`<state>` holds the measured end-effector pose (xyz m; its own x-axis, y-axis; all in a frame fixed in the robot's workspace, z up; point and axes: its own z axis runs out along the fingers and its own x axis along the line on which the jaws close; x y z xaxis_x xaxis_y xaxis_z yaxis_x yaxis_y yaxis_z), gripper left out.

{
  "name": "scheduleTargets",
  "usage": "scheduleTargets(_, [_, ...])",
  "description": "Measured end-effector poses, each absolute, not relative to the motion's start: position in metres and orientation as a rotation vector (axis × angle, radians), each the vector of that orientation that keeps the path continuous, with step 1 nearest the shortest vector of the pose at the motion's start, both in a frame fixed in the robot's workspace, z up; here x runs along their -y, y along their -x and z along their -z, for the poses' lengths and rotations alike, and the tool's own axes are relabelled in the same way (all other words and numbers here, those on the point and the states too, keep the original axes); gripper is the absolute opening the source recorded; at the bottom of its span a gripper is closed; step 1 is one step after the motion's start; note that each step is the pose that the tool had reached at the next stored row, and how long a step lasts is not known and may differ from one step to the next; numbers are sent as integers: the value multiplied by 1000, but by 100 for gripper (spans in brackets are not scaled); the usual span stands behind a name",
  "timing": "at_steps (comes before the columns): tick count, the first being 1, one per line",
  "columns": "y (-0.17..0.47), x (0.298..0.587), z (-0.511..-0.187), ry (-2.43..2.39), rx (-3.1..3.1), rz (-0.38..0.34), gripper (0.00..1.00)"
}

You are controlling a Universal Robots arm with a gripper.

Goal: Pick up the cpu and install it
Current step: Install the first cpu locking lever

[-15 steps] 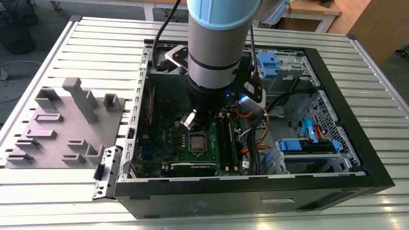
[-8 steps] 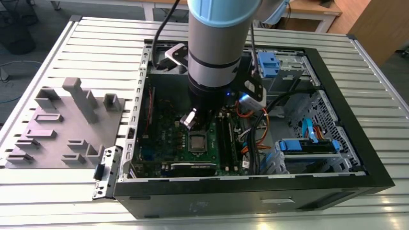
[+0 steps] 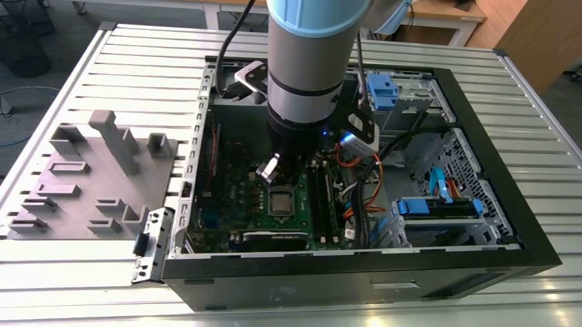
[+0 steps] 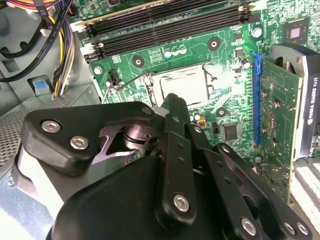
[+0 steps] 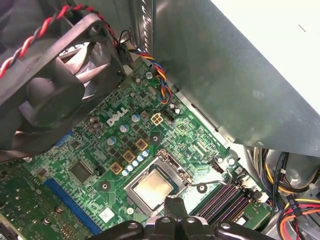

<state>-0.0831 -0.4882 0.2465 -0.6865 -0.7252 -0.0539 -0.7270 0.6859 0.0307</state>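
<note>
Green board (image 5: 150, 135), cpu (image 5: 153, 186) in socket, claw (image 5: 173, 206) above

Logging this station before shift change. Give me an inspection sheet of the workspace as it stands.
Surface: ribbed metal table; open PC case lies on it.
Job's things: cpu sits flat inside the socket frame on the green board; its metal top is uncovered.
Clutter: grey fixture plate with upright blocks, at the exterior view's left of the case.
Grippers: gripper hangs directly above the cpu; fingers are closed, holding nothing.
Cables: red-black fan lead; orange and black bundles inside the case.
Surroundings: case fan, graphics card, blue drive brackets.
</note>
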Motion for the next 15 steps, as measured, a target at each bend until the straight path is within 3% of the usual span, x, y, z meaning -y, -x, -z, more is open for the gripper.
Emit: scheduleTargets(15, [81, 488, -246, 1227, -2848, -82, 11])
